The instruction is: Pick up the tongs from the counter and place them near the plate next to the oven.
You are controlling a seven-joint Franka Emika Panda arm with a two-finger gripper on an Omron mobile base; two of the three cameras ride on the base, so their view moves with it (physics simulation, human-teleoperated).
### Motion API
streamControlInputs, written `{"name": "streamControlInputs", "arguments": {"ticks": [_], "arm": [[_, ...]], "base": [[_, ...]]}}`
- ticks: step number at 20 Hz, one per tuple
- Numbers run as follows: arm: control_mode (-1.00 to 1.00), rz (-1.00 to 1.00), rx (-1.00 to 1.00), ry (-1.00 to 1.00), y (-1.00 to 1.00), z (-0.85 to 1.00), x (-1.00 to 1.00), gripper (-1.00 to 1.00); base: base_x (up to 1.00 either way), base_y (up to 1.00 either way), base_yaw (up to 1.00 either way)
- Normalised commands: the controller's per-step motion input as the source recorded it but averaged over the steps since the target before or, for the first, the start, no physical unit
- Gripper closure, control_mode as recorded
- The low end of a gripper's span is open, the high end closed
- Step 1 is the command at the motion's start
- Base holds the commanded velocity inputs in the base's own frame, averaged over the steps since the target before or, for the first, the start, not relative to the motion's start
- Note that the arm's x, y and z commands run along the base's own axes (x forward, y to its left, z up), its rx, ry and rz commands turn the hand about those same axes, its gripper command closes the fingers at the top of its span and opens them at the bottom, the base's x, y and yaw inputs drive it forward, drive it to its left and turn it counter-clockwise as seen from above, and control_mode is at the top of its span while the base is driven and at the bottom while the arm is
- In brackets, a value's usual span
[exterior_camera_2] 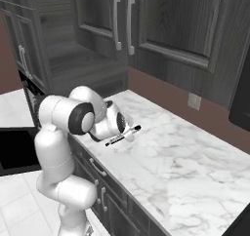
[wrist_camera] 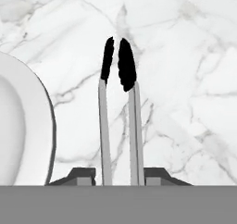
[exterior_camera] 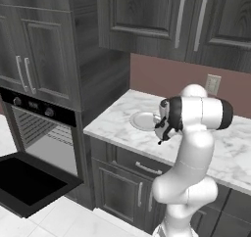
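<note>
While the tongs (wrist_camera: 119, 121) lie with their handle end between the open fingers of the gripper (wrist_camera: 119, 174), they are resting on the marble worktop (wrist_camera: 185, 79), their dark tips pointing away from the hand and the pale plate (wrist_camera: 23, 126) lying just beside them in the hand view. Beyond the worktop's end, the black wall oven (exterior_camera: 41, 133) is seen with its door dropped open. If the tongs are released from a height, or lowered too far towards the plate, they could bounce, roll, or end up propped on its rim rather than laid beside it.

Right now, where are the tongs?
The tongs are between the pincer's open fingers, lying on the marble counter just beside the plate, near the oven.
</note>
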Motion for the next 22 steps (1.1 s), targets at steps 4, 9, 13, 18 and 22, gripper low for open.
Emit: {"name": "streamControlInputs", "arguments": {"ticks": [4, 9, 13, 18, 22], "arm": [[-1.00, -0.07, 0.00, 0.00, -0.10, -0.12, 0.28, -1.00], [-1.00, -0.03, 0.00, 0.04, -0.01, 0.02, 0.18, -1.00], [-1.00, 0.00, 0.00, 0.09, 0.09, 0.25, 0.00, -1.00], [-1.00, 0.00, 0.00, 0.15, 0.05, 0.22, -0.18, -1.00], [-1.00, 0.00, 0.00, 0.10, 0.00, 0.16, -0.51, -1.00]], "base": [[0.00, 0.00, 0.00], [0.00, 0.00, 0.00], [0.00, 0.00, 0.00], [0.00, 0.00, 0.00], [0.00, 0.00, 0.00]]}}
